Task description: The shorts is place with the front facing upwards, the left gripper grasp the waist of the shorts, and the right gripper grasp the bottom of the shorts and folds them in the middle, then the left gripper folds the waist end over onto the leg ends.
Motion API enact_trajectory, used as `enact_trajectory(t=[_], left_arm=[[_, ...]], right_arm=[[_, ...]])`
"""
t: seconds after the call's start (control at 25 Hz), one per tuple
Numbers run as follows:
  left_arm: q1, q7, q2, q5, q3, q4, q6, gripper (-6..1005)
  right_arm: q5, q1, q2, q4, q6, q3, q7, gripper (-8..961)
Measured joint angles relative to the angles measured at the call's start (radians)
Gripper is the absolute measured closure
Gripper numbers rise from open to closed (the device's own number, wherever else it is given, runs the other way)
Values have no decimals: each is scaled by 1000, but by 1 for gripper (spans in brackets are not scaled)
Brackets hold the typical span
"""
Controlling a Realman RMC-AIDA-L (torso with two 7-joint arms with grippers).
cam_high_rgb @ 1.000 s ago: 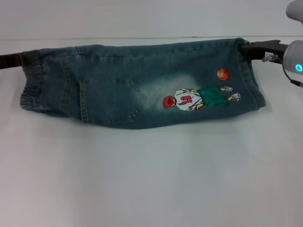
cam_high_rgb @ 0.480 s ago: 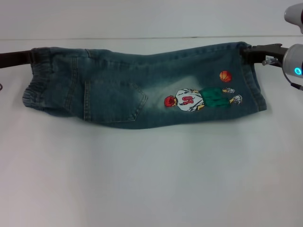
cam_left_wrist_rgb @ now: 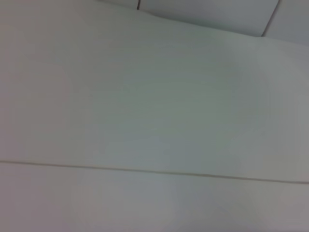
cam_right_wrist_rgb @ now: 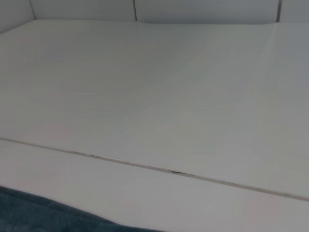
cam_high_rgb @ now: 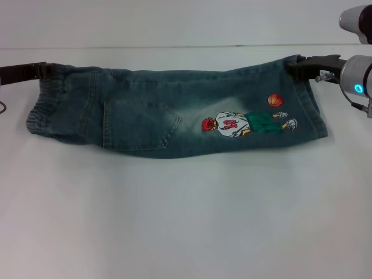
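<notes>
White tabletop (cam_high_rgb: pixel 186 221). Shorts (cam_high_rgb: pixel 174 110) lie lengthwise between my grippers. My left gripper (cam_high_rgb: pixel 39 71) pinches the waistband; my right gripper (cam_high_rgb: pixel 296 65) pinches the hem end. Fold runs waist toward legs.

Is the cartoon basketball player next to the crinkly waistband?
No, the player is printed by the leg hems at the right pincer's end, far from the waistband.

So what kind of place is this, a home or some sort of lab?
Most likely a lab or test bench, not a home. The shorts lie alone on a plain white table, held at either end by the left gripper and the right gripper, with only bare white wall panels behind.
</notes>
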Motion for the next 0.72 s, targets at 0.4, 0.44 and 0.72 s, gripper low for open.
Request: enact_trajectory(t=[0.4, 0.44, 0.72], left_arm=[[5, -4, 3, 0, 1, -8, 14, 521], [6, -5, 4, 0, 1, -8, 19, 462], [15, -13, 22, -2, -12, 21, 121, 205]], right_arm=[[-2, -8, -3, 2, -1, -1, 8, 402], [-2, -10, -5, 2, -5, -1, 10, 381], [7, -52, -25, -44, -143, 24, 62, 230]])
